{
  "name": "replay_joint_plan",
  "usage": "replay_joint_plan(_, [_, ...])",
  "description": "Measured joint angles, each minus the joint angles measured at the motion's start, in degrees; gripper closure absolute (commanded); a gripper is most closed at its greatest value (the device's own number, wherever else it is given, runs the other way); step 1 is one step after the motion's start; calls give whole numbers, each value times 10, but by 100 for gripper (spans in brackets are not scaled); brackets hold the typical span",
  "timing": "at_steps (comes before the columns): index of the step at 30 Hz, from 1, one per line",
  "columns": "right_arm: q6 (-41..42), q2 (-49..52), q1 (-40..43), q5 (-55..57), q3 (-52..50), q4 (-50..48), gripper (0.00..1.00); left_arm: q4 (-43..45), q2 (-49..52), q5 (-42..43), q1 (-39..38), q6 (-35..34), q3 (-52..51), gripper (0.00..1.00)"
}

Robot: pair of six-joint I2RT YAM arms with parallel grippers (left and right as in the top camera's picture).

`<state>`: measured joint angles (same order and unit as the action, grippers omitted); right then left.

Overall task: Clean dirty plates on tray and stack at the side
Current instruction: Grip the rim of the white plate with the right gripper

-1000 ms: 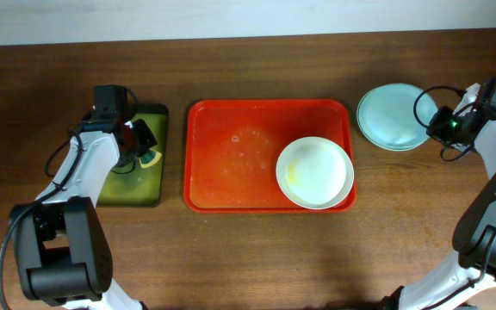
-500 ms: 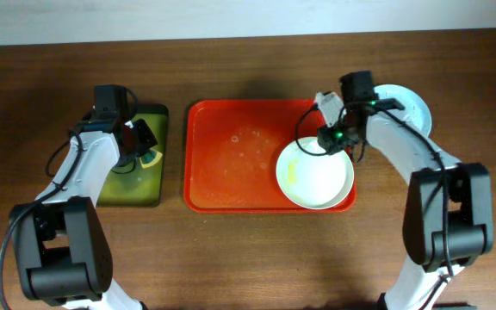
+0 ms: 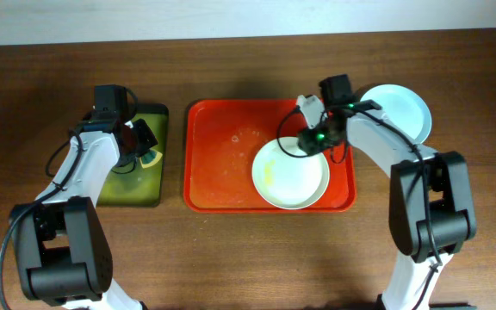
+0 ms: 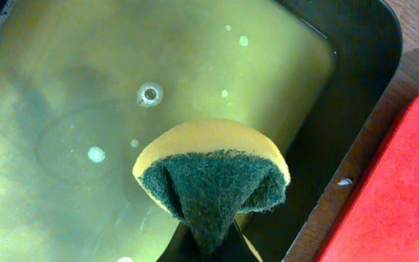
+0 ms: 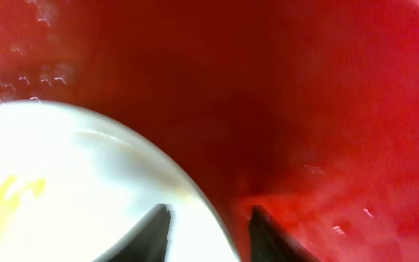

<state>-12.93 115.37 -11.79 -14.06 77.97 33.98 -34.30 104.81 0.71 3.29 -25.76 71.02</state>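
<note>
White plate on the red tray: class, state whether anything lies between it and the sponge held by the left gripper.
Nothing visible blocks the way. Between the sponge and the white plate lie only low tray rims and bare red tray floor.

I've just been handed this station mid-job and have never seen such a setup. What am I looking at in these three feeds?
Two robot arms work at a wooden table, and each ends in a two-finger gripper. The wide feed looks straight down; the other two come from cameras on the wrists. The left gripper pinches a folded sponge over a dark tray of yellowish water. In the middle sits a red tray holding a white plate with a yellow smear. The right gripper straddles that plate's rim; whether it is clamped is unclear. A pale plate, perhaps a stack, lies beside the red tray.
</note>
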Motion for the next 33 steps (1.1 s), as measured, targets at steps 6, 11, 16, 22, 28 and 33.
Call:
replay_joint_plan(6, [101,3,-24,122,38,197,53,1,0,0,0,0,0,100])
replay_joint_plan(11, [152,3,-24,144,10,227,69,0,0,0,0,0,0,100])
replay_joint_plan(16, [169,3,-24,104,3,162,83,0,0,1,0,0,0,100])
replay_joint_plan(22, [177,3,-24,46,0,66,92,0,0,19,0,0,0,100])
replay_joint_plan(28, [187,-4,-24,14,-24,60,96,0,0,26,0,0,0,100])
replay_joint_plan(33, [313,0,-26,-39,-42,-41,96,21,0,67,-42,17,0,100])
